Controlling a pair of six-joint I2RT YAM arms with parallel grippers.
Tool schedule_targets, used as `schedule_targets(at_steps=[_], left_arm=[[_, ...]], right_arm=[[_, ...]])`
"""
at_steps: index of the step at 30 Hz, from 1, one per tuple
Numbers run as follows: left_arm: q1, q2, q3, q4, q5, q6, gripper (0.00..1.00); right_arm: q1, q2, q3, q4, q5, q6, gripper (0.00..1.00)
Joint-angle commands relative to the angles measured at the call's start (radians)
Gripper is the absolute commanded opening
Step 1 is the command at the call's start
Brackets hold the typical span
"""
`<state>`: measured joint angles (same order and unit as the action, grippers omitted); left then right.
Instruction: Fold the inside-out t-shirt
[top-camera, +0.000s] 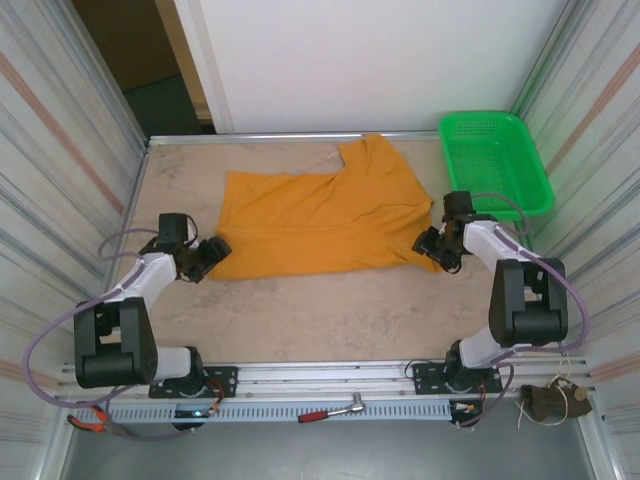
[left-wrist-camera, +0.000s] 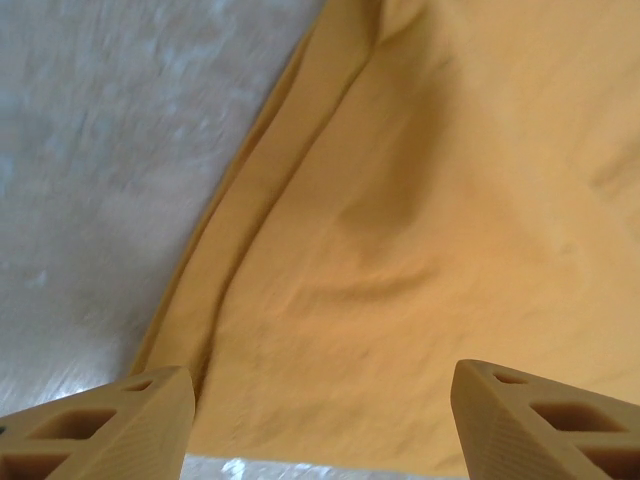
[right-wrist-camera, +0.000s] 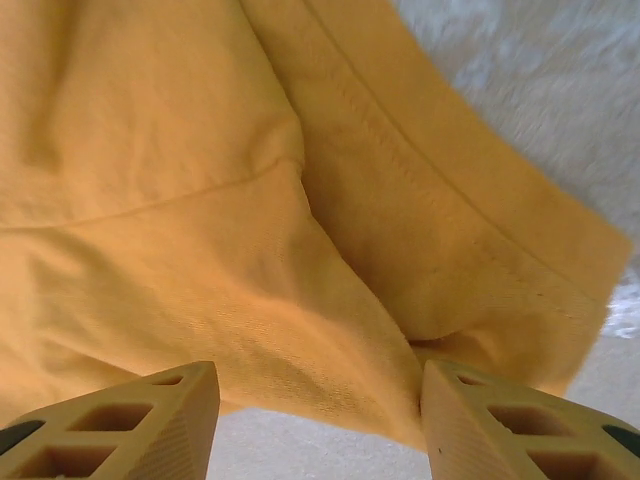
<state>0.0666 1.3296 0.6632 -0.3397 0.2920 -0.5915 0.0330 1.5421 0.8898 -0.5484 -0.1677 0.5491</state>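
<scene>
On the table (top-camera: 300, 320), left arm (top-camera: 150, 270) and right arm (top-camera: 490, 245) bend low flanking the t-shirt (top-camera: 320, 215), jaws open.

Mustard-orange t-shirt (top-camera: 320, 215), plain side up, lying flat, creased, sleeve jutting toward the back

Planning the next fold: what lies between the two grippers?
The t-shirt lies spread between the left gripper and the right gripper, seen from the top view.
</scene>
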Motion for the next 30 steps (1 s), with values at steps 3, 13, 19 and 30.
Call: schedule_targets(at_steps=[3,13,19,30], left_arm=[[0.006,0.042,0.011,0.025,0.008,0.002,0.69],[0.006,0.113,-0.004,0.076,-0.002,-0.001,0.61],[0.01,0.127,-0.01,0.079,0.002,-0.002,0.0],[0.029,-0.141,-0.111,-0.039,-0.068,-0.088,0.0]], right_arm=[[0.024,0.038,0.026,0.033,0.046,0.01,0.5],[0.022,0.051,0.019,0.023,0.074,-0.004,0.0],[0.008,-0.081,-0.038,-0.048,0.111,0.0,0.0],[-0.065,-0.405,-0.244,-0.173,0.084,0.082,0.0]])
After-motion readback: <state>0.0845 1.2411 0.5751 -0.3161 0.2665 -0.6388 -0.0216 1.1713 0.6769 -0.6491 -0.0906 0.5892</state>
